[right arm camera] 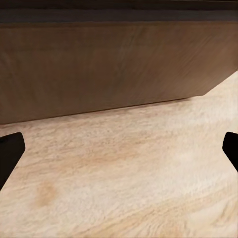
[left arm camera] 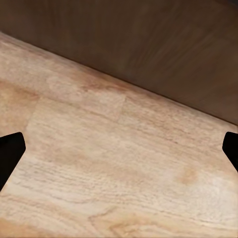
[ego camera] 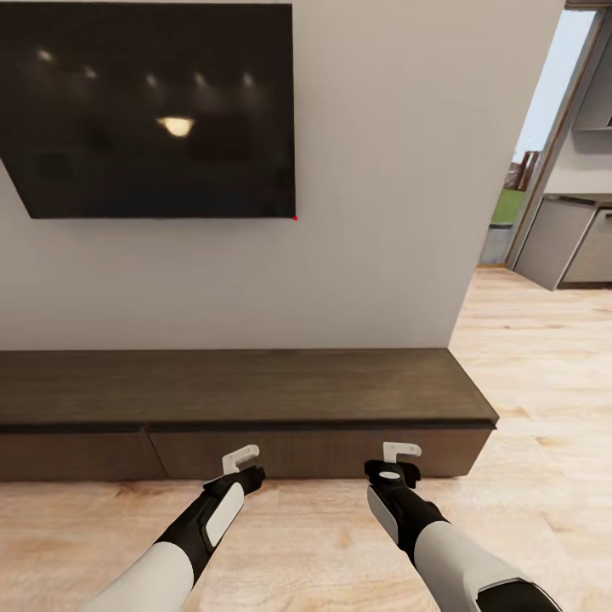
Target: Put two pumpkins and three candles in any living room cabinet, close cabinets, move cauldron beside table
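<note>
Positioned facing the cabinet [ego camera: 246, 399], low against the wall below the TV [ego camera: 149, 110], drawer fronts shut. Left gripper [ego camera: 240, 460] and right gripper [ego camera: 399, 450] spread wide, empty, held near the drawer front, probably for opening. No pumpkins or candles visible.

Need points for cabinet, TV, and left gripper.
cabinet [ego camera: 255, 387], head view, on its dark wood top surface.
TV [ego camera: 149, 110], head view, on the middle of the black screen.
left gripper [ego camera: 244, 461], head view, between its pale fingertips, just before the cabinet's drawer front.
</note>
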Robot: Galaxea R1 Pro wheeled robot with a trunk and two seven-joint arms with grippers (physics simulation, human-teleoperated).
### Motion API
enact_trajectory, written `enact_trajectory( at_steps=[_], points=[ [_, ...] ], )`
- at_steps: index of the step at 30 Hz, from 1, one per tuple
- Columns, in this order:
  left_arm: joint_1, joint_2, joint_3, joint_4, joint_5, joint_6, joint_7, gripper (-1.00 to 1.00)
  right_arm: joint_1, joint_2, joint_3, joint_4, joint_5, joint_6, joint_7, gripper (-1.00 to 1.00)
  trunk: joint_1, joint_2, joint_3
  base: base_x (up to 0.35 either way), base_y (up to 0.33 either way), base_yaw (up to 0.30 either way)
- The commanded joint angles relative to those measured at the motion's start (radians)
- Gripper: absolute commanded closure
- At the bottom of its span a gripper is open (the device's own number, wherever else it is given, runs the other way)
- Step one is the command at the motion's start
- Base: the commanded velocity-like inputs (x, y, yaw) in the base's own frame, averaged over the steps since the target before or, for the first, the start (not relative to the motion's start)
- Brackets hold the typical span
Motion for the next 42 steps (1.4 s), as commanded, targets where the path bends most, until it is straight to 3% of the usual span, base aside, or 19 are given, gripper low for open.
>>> enact_trajectory(
  at_steps=[1, 42],
  points=[
    [0.000, 0.001, -0.007, -0.002, 0.010, 0.003, 0.009, -1.00, 0.000, -0.001, 0.009, -0.002, -0.009, 0.006, -0.007, -1.00, 0.004, -0.008, -0.004, 0.000, 0.000, 0.000],
    [0.000, 0.001, -0.006, -0.002, 0.014, 0.004, 0.006, -1.00, 0.000, 0.001, 0.012, -0.007, -0.009, 0.006, -0.004, -1.00, 0.157, -0.288, -0.129, 0.000, 0.000, 0.000]
  ],
)
